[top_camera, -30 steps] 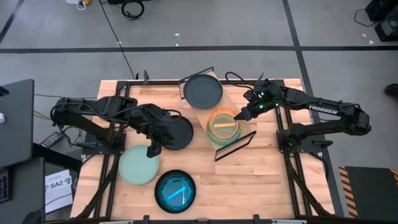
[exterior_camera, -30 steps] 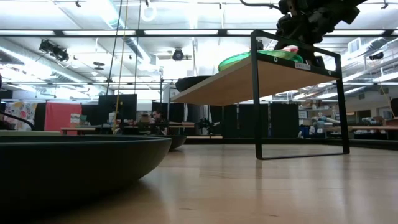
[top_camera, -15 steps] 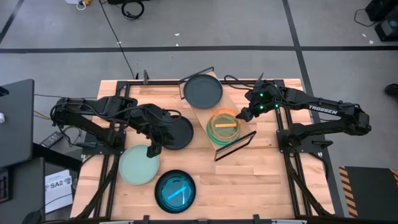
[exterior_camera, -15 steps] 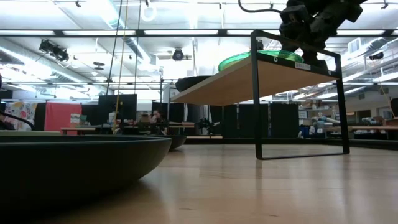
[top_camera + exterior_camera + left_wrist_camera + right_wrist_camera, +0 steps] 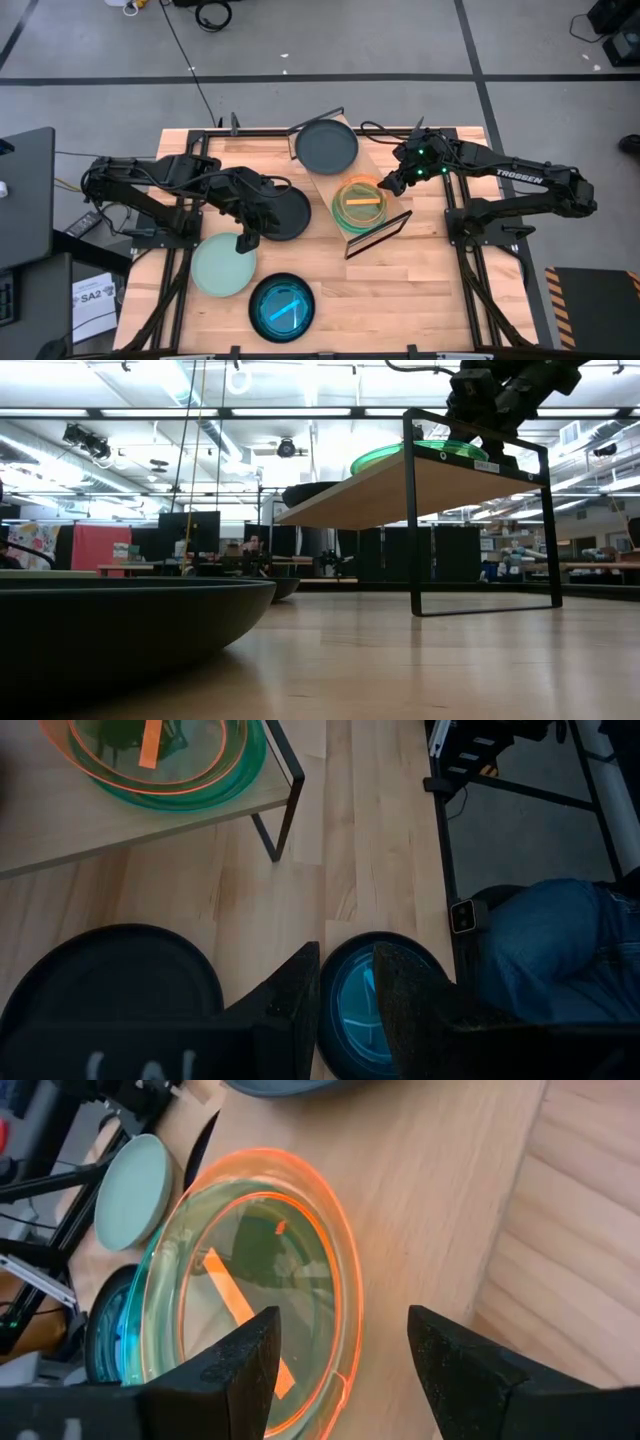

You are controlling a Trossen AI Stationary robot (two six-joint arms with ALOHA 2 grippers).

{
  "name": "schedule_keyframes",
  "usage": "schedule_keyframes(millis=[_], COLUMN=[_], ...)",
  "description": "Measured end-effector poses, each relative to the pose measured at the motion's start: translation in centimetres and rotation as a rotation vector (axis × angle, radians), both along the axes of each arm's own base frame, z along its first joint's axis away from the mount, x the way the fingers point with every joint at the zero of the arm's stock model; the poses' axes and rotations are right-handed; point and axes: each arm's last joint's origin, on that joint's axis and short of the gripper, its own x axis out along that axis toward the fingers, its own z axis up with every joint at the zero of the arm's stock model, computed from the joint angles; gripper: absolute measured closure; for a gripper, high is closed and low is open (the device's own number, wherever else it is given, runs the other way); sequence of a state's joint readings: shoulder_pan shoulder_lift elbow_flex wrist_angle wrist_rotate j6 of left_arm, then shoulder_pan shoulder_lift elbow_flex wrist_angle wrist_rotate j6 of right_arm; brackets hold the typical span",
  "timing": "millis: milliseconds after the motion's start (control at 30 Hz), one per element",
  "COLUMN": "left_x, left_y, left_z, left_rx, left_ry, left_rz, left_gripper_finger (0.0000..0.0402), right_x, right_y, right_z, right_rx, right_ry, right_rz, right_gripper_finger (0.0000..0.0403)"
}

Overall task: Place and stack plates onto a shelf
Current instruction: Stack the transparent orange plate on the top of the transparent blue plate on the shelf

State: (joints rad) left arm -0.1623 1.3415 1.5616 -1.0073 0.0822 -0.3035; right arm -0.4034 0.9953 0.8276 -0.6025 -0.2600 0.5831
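Landmark: the long pale wood shelf (image 5: 345, 190) with thin black wire end frames. Nearest the table's front edge, just short of it, lies a round teal plate (image 5: 281, 308); beyond that, a pale green plate (image 5: 223, 264). The left gripper (image 5: 246, 241) hangs just left of the shelf over a black plate (image 5: 285, 212), its fingers narrowly parted, holding nothing. On the shelf's near end, an orange plate (image 5: 359, 199) sits stacked in a bright green plate (image 5: 341, 216); the right gripper (image 5: 386, 186) hovers at their right rim, fingers released wide. A dark grey plate (image 5: 326, 146) occupies the far end.

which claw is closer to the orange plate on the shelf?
Right. The right claw hovers open just beside the orange plate on the shelf. The left claw is far across the table, by the black plate.
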Motion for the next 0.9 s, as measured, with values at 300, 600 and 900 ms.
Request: schedule_keyframes(millis=[300,600,900], left_x=[0.0,0.0,0.0], left_y=[0.0,0.0,0.0], left_z=[0.0,0.0,0.0], left_rx=[0.0,0.0,0.0], left_ry=[0.0,0.0,0.0], left_rz=[0.0,0.0,0.0], left_gripper_finger=[0.0299,0.0299,0.0299], right_x=[0.3,0.6,0.9], right_y=[0.8,2.0,2.0], right_z=[0.0,0.1,0.4], right_rx=[0.07,0.128,0.05], right_ry=[-0.011,-0.029,-0.068], right_rz=[0.008,0.116,0.167], right_gripper_finger=[0.0179,0.018,0.018])
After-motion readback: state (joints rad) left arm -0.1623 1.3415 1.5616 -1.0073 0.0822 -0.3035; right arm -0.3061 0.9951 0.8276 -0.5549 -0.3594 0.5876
